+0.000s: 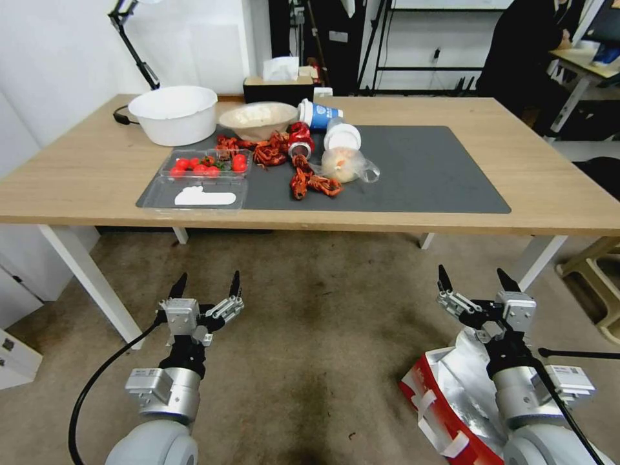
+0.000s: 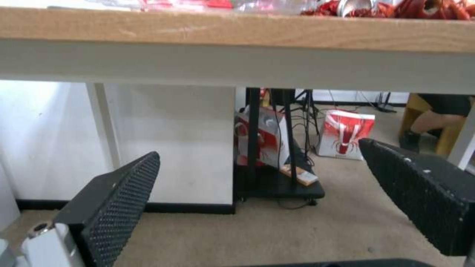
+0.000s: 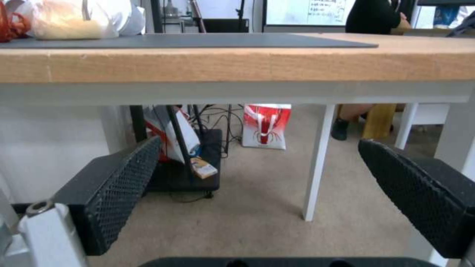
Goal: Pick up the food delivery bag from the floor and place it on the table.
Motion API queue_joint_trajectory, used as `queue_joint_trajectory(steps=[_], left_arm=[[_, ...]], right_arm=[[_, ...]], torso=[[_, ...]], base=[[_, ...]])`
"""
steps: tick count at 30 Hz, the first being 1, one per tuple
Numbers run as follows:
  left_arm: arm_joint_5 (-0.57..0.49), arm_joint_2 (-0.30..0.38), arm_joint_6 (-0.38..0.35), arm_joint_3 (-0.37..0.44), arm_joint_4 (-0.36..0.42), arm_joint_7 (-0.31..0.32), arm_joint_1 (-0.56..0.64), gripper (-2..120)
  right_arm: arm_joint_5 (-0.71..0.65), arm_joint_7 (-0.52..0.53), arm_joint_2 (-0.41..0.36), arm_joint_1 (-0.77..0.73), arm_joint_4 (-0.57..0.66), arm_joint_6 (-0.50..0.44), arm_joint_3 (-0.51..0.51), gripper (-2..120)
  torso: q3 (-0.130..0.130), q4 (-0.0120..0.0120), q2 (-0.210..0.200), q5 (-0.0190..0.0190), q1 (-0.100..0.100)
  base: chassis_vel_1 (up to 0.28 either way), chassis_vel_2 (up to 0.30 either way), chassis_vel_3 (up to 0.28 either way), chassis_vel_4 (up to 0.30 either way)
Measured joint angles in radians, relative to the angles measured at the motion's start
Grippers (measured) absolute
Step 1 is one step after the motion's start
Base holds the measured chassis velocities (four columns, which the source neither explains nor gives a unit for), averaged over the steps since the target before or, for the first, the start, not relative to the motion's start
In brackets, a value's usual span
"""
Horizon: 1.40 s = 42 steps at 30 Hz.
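The food delivery bag (image 1: 452, 394) stands upright and open on the floor (image 1: 323, 336) at the lower right, showing a red side panel, silver foil lining and white strap handles. My right arm partly covers it. My right gripper (image 1: 473, 274) hangs open just above and beyond the bag, holding nothing. My left gripper (image 1: 208, 279) is open over bare floor at the left. Both point toward the table (image 1: 77, 174), whose front edge (image 3: 247, 63) is a little above the open right gripper (image 3: 259, 141) and the open left gripper (image 2: 258, 148).
On the dark mat (image 1: 426, 174) lie crayfish (image 1: 310, 181), a tomato tray (image 1: 200, 171), bowls, cups and a small clear food bag (image 1: 349, 165). White table legs (image 1: 90, 278) flank the floor space. A wooden stool (image 1: 597, 271) stands right. Another red-and-white bag (image 3: 265, 126) stands beyond the table.
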<state>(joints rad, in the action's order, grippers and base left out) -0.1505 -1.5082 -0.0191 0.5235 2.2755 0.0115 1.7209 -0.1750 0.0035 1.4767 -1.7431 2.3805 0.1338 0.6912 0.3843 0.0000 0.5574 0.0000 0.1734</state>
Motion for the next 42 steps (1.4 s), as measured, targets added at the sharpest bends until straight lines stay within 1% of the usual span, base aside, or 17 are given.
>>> queue_joint_trajectory(steps=[3, 7, 14, 23, 26, 31, 36, 42], left_arm=[[0.0, 0.002, 0.003, -0.001, -0.005, 0.0, -0.001, 100], [0.0, 0.002, 0.003, 0.0, -0.006, 0.0, -0.002, 100], [0.001, 0.005, 0.002, 0.0, -0.008, 0.0, -0.003, 100], [0.001, 0.004, 0.003, -0.001, -0.011, 0.0, -0.002, 100], [0.001, 0.005, 0.006, 0.0, -0.014, 0.0, -0.002, 100], [0.001, 0.006, 0.007, 0.0, -0.014, 0.0, -0.001, 100], [0.001, 0.006, 0.007, 0.001, -0.013, 0.0, 0.0, 100], [0.001, 0.005, 0.008, 0.0, -0.013, -0.001, 0.0, 100]], right_arm=[[-0.001, -0.001, -0.002, 0.0, 0.0, 0.0, 0.001, 100], [-0.004, -0.001, -0.002, 0.001, 0.0, -0.001, 0.004, 100], [-0.005, -0.001, -0.003, 0.001, 0.0, -0.001, 0.005, 100], [-0.005, -0.002, -0.005, 0.0, 0.001, 0.0, 0.005, 100], [-0.005, -0.002, -0.004, -0.001, 0.002, 0.0, 0.005, 100], [-0.005, -0.003, -0.006, -0.001, 0.002, 0.0, 0.005, 100], [-0.005, -0.003, -0.007, -0.002, 0.003, 0.0, 0.005, 100], [-0.005, -0.003, -0.007, -0.003, 0.004, 0.0, 0.005, 100]], torso=[[-0.017, 0.0, -0.027, 0.0, -0.01], [-0.024, 0.0, -0.039, 0.0, -0.015], [-0.046, 0.0, -0.074, 0.0, -0.028], [-0.064, 0.0, -0.102, 0.0, -0.038], [-0.077, 0.0, -0.123, 0.0, -0.046], [-0.086, 0.0, -0.137, 0.0, -0.051], [-0.104, 0.0, -0.163, 0.0, -0.059], [-0.117, 0.0, -0.183, 0.0, -0.066]], base=[[0.0, 0.0, 0.0, 0.0], [0.0, 0.0, 0.0, 0.0], [0.0, 0.0, 0.0, 0.0], [0.0, 0.0, 0.0, 0.0], [0.0, 0.0, 0.0, 0.0], [0.0, 0.0, 0.0, 0.0], [0.0, 0.0, 0.0, 0.0], [0.0, 0.0, 0.0, 0.0]])
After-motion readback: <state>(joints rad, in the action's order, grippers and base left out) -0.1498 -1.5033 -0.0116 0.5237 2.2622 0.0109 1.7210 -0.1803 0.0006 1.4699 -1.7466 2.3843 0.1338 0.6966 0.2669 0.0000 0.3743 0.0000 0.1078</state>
